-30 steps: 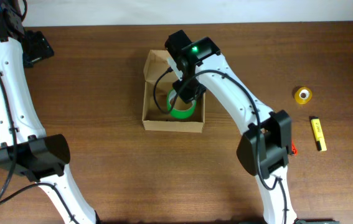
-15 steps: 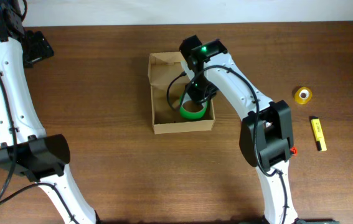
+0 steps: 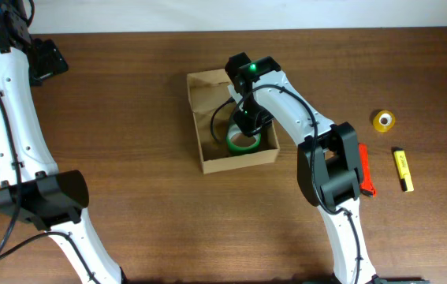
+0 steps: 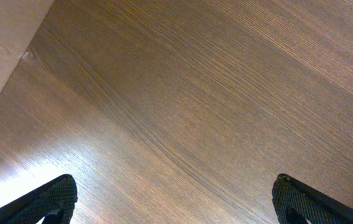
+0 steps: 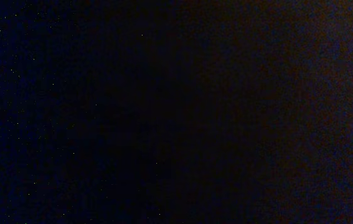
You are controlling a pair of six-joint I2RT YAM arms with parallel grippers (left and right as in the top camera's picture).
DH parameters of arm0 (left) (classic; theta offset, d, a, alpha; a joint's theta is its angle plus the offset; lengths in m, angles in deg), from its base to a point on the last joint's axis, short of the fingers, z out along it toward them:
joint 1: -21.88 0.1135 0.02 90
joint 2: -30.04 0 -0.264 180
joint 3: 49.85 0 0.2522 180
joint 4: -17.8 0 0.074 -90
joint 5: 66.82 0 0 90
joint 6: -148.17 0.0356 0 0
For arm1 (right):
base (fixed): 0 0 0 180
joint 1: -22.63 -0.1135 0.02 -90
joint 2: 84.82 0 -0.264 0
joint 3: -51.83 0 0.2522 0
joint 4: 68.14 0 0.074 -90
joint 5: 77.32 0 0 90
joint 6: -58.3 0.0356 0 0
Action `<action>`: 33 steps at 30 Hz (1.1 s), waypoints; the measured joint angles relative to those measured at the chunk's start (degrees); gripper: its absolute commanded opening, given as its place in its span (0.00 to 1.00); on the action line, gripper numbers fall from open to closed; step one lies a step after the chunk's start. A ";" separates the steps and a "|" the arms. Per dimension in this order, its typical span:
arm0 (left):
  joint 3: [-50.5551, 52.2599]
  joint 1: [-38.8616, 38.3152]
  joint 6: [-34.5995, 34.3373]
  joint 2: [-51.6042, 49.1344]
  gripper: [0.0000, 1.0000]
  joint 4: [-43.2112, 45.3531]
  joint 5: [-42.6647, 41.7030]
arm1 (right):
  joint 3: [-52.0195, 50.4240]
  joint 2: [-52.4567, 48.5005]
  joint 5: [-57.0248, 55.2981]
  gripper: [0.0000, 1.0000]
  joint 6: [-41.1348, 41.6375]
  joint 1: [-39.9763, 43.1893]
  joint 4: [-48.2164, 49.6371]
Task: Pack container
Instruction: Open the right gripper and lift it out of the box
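Observation:
The container, a tan cardboard box with its flap open, sits mid-table in the overhead view. A green tape roll lies inside it at the right. My right gripper reaches down into the box at the roll's far rim. Its fingers are hidden by the arm, and the right wrist view is fully black. My left gripper hangs at the far left back, away from the box. In the left wrist view its fingers are spread wide over bare wood.
A yellow tape roll and a yellow highlighter lie at the right. A red object shows beside the right arm's elbow. A pale tan surface borders the wood in the left wrist view.
The box has slid right and turned slightly, with the green roll and my right gripper moving right inside it. The left arm has not moved.

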 measured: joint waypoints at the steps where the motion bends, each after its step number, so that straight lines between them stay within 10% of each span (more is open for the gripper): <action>1: 0.00 0.00 0.00 0.00 1.00 0.00 0.00 | 0.00 0.00 0.02 0.26 -0.11 -0.04 -0.02; 16: 0.00 0.00 0.00 0.00 1.00 -0.04 -0.02 | 24.52 3.06 -4.52 0.33 0.90 -0.17 -14.47; 25: 0.00 0.00 0.00 0.00 1.00 -0.07 -0.02 | -3.10 40.61 -12.87 0.35 4.61 11.63 -12.22; 33: 0.00 0.00 0.00 0.00 1.00 0.00 0.00 | -4.94 43.30 -11.19 0.38 6.69 22.36 -9.81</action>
